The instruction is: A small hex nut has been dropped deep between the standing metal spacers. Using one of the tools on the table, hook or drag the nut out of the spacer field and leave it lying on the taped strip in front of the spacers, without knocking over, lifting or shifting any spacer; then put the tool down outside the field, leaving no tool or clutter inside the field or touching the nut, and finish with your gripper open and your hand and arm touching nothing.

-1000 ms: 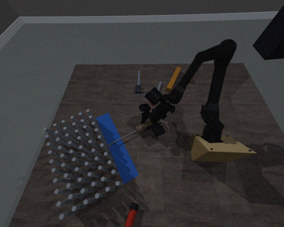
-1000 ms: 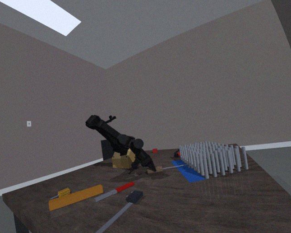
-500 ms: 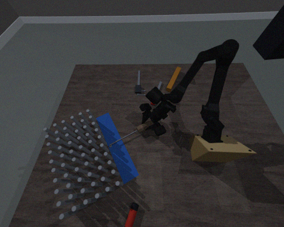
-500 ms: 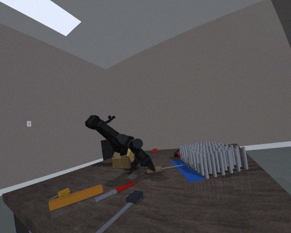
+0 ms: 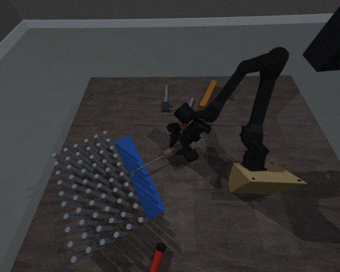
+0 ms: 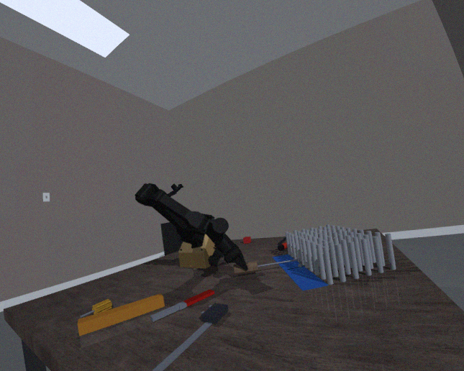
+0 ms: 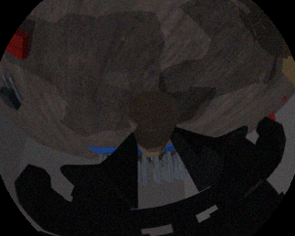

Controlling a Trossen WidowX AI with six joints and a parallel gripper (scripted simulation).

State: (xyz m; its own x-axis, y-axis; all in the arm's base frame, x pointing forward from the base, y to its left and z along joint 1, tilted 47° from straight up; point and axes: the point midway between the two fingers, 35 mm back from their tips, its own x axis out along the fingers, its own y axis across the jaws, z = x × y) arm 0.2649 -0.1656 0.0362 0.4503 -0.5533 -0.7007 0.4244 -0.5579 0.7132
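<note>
My gripper (image 5: 173, 149) (image 6: 246, 268) (image 7: 151, 132) is shut on the brown handle (image 5: 168, 151) (image 6: 239, 268) (image 7: 154, 110) of a thin metal tool. Its shaft (image 5: 149, 163) (image 6: 270, 264) reaches over the blue taped strip (image 5: 124, 141) (image 6: 309, 284) (image 7: 100, 149). The tip, with a small ring-like shape (image 5: 132, 174), is at the front edge of the standing grey spacers (image 5: 93, 191) (image 6: 329, 263) (image 7: 156, 169). Whether that shape is the tool's hook or the nut I cannot tell. The nut is not otherwise visible. The spacers stand upright.
An orange bar (image 5: 207, 94) (image 6: 121, 315), a red-handled tool (image 6: 200, 297), a yellow-handled tool (image 6: 102, 306) and a dark-blocked metal tool (image 5: 165, 106) (image 6: 214, 313) lie away from the spacers. A red cylinder (image 5: 156, 259) lies near the field's other end.
</note>
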